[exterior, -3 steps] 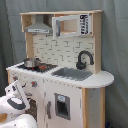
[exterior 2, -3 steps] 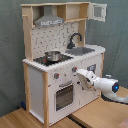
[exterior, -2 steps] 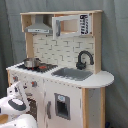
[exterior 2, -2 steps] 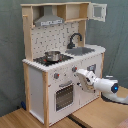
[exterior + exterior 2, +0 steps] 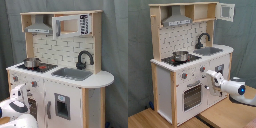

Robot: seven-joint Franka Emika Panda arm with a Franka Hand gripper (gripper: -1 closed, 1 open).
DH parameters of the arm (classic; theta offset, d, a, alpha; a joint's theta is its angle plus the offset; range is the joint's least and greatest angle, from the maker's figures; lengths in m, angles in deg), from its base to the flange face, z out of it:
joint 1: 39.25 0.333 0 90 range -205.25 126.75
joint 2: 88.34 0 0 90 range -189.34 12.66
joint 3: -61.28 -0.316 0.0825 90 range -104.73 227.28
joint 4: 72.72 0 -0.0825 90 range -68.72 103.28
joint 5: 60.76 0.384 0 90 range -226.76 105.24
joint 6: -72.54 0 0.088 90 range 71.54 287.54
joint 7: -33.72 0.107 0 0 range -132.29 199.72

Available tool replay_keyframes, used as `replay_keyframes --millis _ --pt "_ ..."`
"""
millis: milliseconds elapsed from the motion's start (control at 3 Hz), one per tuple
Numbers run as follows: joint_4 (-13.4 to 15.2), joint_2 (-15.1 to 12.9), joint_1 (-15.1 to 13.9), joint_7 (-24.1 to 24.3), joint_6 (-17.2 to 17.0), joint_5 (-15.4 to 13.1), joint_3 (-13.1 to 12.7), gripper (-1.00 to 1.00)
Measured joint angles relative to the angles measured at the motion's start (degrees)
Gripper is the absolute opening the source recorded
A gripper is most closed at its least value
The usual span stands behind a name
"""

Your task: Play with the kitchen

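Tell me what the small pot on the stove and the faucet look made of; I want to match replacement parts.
The pot looks like polished metal: silvery with bright reflections, though shiny plastic is possible. The faucet looks matte black, with no gleam; painted wood or plastic, I cannot tell which.

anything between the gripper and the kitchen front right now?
Nothing visible. In the second exterior view the gripper is right at the kitchen front panel, beside the oven door and just below the knobs; whether it touches can't be told. The pot sits up on the stovetop, out of the way.
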Motion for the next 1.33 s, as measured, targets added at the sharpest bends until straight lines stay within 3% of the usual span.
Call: replay_keyframes --millis 333,1000,1333 --pt "-1.48 0.02 -1.14 5.98 -0.37 0.29 -0.7 1.0" --pt "-8.47 0.05 -6.92 8.25 -0.43 5.46 -1.79 1.0" --pt "-8.47 0.05 -6.92 8.25 -0.44 5.46 -1.88 -1.0"
